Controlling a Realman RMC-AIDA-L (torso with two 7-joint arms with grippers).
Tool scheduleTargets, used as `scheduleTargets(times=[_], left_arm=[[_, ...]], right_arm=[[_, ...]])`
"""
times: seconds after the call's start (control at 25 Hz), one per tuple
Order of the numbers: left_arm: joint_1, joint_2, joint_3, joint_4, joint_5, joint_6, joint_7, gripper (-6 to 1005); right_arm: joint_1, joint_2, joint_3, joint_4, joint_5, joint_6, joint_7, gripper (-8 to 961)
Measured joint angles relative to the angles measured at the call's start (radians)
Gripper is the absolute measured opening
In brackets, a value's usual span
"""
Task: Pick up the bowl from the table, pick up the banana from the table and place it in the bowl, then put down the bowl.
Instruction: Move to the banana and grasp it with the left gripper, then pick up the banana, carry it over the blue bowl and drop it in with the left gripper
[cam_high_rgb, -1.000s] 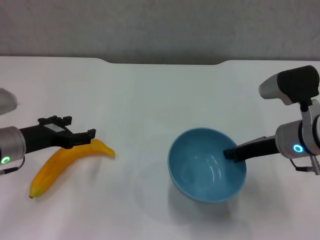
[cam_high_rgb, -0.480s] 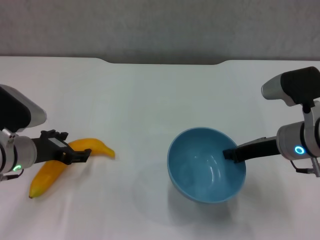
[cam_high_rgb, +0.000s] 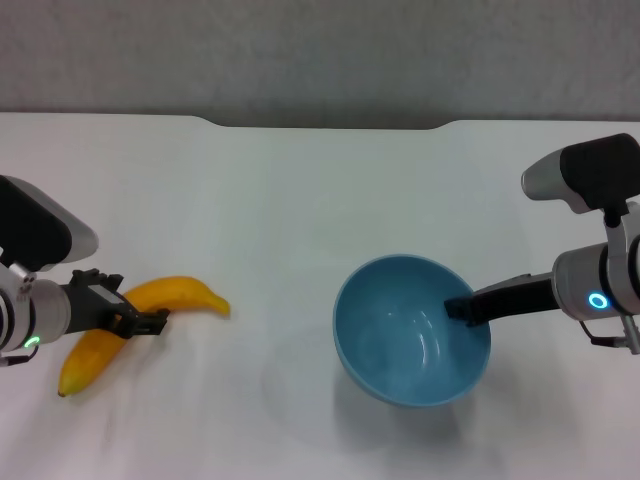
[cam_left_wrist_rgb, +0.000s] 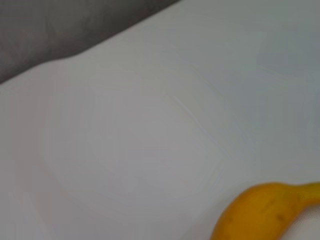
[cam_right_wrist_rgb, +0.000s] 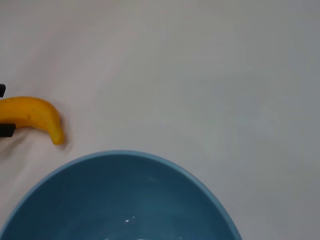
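Left gripper (cam_high_rgb: 135, 312): low over the middle of the banana, its dark fingers astride the fruit, one on the far side and one on the near side; they stand apart, and whether they press the skin cannot be told.
Banana (cam_high_rgb: 140, 316): lies flat on the table, well to the left of the bowl, its tapered tip (cam_high_rgb: 222, 306) pointing toward the bowl and its other end nearest the robot. The left wrist view shows one yellow end (cam_left_wrist_rgb: 260, 212) resting on the white surface; the right wrist view shows the tip end (cam_right_wrist_rgb: 37, 117) beyond the bowl's rim.
Table (cam_high_rgb: 300, 190): plain white, with a shallow notch in its far edge, directly behind the bowl and slightly left of it.
Bowl (cam_high_rgb: 400, 335): light blue, tilted, its opening turned up and toward the robot's left, a soft shadow under it on the table.
Right gripper (cam_high_rgb: 462, 309): at the bowl's right rim, one dark finger inside the wall, closed on the rim and holding the bowl.
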Motion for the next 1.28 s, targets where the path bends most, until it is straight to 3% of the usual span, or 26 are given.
scheduleTargets(times=[0.52, 0.84, 1.0, 1.28], left_arm=[[0.005, -0.004, -0.001, 0.001, 0.069, 0.011, -0.052, 870], [0.01, -0.026, -0.003, -0.01, 0.077, 0.042, -0.049, 865], [0.028, -0.042, -0.008, -0.024, 0.079, 0.074, -0.035, 662], [0.043, -0.051, -0.012, -0.043, 0.074, 0.1, -0.044, 512]], right_arm=[[-0.001, 0.001, 0.001, 0.004, 0.0, 0.0, 0.0, 26], [-0.001, 0.002, 0.001, 0.004, 0.0, -0.001, 0.0, 27], [0.0, 0.002, 0.0, 0.004, 0.0, -0.002, 0.0, 27], [0.0, 0.0, 0.0, 0.0, 0.012, -0.002, -0.002, 27]])
